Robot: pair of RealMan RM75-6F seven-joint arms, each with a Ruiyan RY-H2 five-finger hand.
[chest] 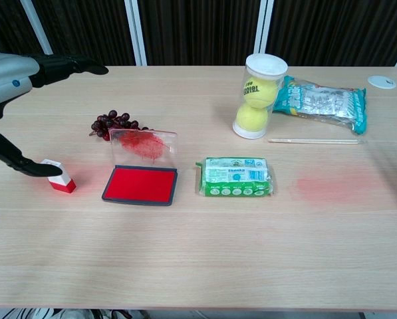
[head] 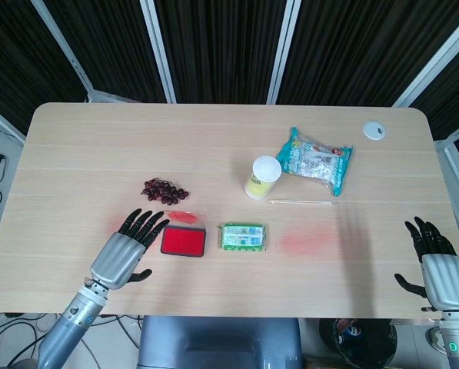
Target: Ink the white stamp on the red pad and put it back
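Observation:
The white stamp [chest: 60, 176], with its red base, stands on the table just left of the open red ink pad [chest: 141, 185] [head: 183, 241]. The pad's clear lid [chest: 143, 145] is tilted up behind it. My left hand [head: 125, 250] [chest: 25, 73] hovers over the stamp with fingers stretched forward and holds nothing. Its thumb tip lies against the stamp's white top in the chest view. The head view hides the stamp under this hand. My right hand [head: 437, 265] hovers above the table's right front edge, fingers spread and empty.
A bunch of dark grapes [head: 165, 190] lies behind the pad. A green packet [head: 243, 237] sits right of the pad, beside a red smear [head: 307, 242]. Further back are a tennis-ball tube [head: 262, 177], a thin stick [head: 302, 202], a snack bag [head: 315, 161] and a white disc [head: 374, 130].

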